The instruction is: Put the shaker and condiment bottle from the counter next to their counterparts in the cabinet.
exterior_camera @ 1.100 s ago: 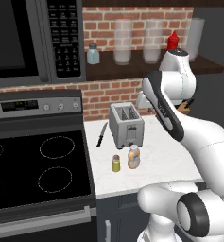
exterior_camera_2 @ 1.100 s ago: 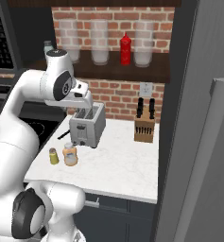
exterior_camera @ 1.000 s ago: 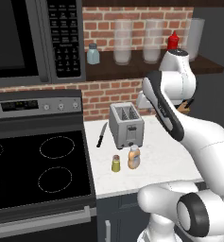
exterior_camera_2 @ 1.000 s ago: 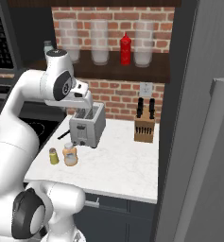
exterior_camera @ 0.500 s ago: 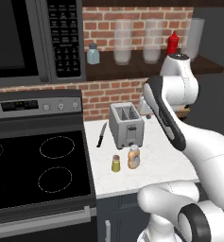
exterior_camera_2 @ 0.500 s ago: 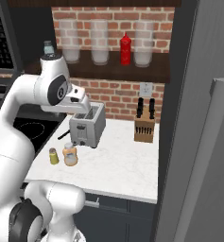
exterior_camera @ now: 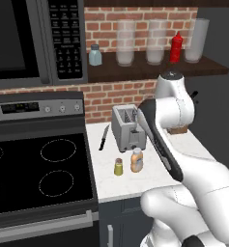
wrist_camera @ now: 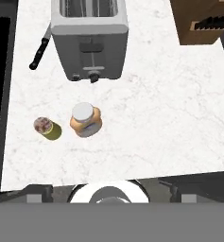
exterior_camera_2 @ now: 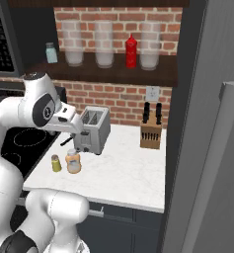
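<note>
Knife at 10 o'clock on counter. Shaker upright just beside condiment bottle, at its 9 o'clock, apart. Toaster at bottle's 12 o'clock. Knife block at 2 o'clock. End effector in front of toaster, spread wide, holding nothing.

A glossy white robot arm is showing smooth, rounded shells in this rendered kitchen, its segments swelling into bulbous housings. A long dark grey strip is running along one link nearest the toaster, and dark bands are marking the joints. A round grey cap with a small light centre is crowning the topmost housing, while a circular dark-grey disc is showing on its side.
</note>
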